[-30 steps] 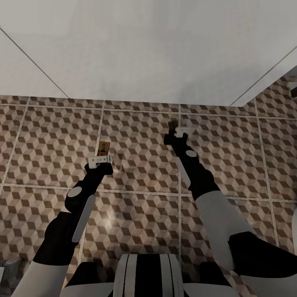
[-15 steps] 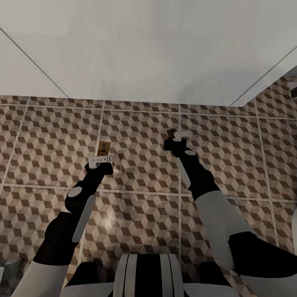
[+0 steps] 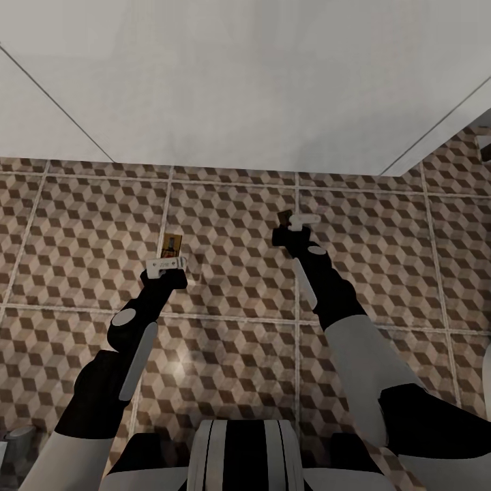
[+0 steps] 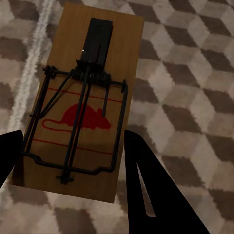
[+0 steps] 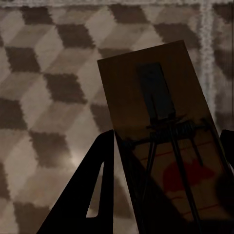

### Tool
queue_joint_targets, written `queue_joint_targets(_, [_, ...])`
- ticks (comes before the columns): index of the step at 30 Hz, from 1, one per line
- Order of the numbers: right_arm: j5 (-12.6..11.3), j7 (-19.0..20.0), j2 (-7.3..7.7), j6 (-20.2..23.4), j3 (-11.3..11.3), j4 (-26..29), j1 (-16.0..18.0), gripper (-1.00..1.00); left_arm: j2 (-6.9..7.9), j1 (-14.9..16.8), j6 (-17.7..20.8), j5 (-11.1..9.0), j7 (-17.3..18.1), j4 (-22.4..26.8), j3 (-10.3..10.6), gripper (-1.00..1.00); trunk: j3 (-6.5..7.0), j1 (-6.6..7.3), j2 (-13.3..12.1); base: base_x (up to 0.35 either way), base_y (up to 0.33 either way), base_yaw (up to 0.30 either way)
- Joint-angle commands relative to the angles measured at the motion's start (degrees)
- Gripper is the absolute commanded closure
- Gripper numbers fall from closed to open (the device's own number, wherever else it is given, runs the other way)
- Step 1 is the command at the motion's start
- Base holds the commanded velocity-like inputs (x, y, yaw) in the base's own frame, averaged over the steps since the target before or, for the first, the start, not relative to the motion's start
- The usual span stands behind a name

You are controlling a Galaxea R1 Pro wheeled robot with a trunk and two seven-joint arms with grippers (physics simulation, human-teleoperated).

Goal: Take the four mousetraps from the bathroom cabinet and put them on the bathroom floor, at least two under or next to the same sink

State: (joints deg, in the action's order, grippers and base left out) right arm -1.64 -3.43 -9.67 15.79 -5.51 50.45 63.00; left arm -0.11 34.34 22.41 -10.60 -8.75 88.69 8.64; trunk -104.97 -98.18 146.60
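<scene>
**Two traps held low over the tiles, ready to set down**

Each hand is clamped on a mousetrap above the bathroom floor. The left hand grips its trap by the near end, fingers on both long edges; the board points away, toward the white surface at the far side. The right hand, farther out and to the right, grips the second trap the same way, in shadow beside a grout line.

To do this step well, I judge each board should be brought flat and close to the tiles before the fingers part, so that it settles without flipping or skidding. Both should land on this same tiled surface. Whether a sink is near enough cannot be told from here.
</scene>
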Motion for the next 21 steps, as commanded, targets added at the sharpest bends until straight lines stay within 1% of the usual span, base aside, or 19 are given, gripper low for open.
queue_joint_targets(1, [-0.30, -0.24, 0.05, 0.30, -0.15, 0.26, 0.01, 1.00, 0.02, 0.02, 0.27, -0.39, -0.57, 0.08, 0.10, 1.00, -0.03, 0.01, 0.01, 0.000, 0.000, 0.000])
queue_joint_targets(16, [-0.13, -0.34, 0.16, 0.55, -0.12, 2.30, 0.01, 1.00, 0.02, 0.02, 0.27, -0.39, -0.57, 0.08, 0.07, 1.00, -0.03, 0.01, 0.01, 0.000, 0.000, 0.000])
queue_joint_targets(18, [-0.12, -0.34, 0.25, 0.55, -0.12, 2.38, 0.01, 1.00, 0.02, 0.02, 0.27, -0.39, -0.57, 0.08, 0.07, 1.00, -0.03, 0.01, 0.01, 0.000, 0.000, 0.000])
queue_joint_targets(21, [-0.12, -0.35, 0.78, 0.56, -0.12, 2.44, 0.01, 1.00, 0.02, 0.02, 0.27, -0.39, -0.57, 0.08, 0.07, 1.00, -0.03, 0.01, 0.01, 0.000, 0.000, 0.000])
